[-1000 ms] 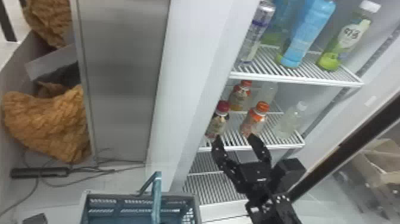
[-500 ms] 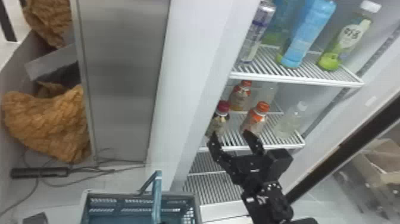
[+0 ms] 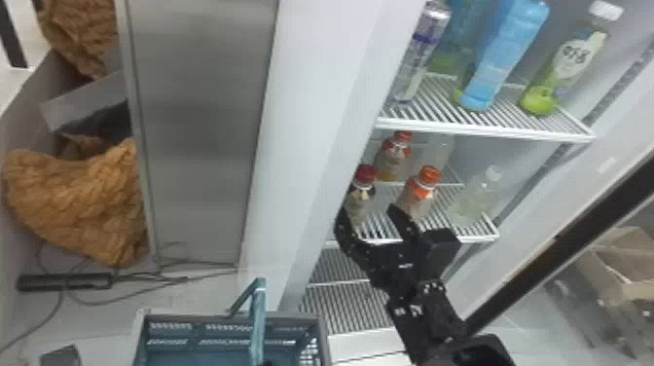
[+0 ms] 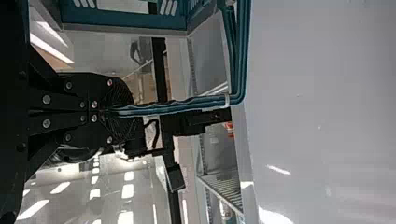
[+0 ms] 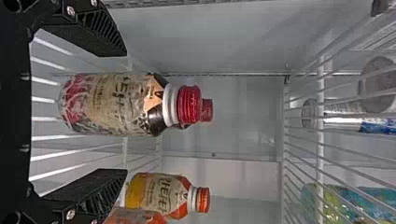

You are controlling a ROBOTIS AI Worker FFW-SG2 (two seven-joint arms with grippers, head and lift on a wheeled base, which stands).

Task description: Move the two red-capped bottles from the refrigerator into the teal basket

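In the head view, my right gripper stands open at the middle shelf's front edge, before the dark-red-capped bottle. The right wrist view has this bottle upright between the spread fingers of the right gripper, not gripped; a second dark-red cap peeks out behind it. A dark bit of my left gripper is at the teal basket's handle, above the basket. Seen from its wrist, the left gripper is shut at the handle.
Orange-capped bottles stand just right of the dark-red-capped one, and a clear bottle farther right. The upper shelf's edge runs above the right gripper. The fridge's white side wall rises between basket and shelves.
My right gripper has moved left and a little up in the head view, to the dark-red-capped bottle, staying open. The basket and its handle have kept their place.
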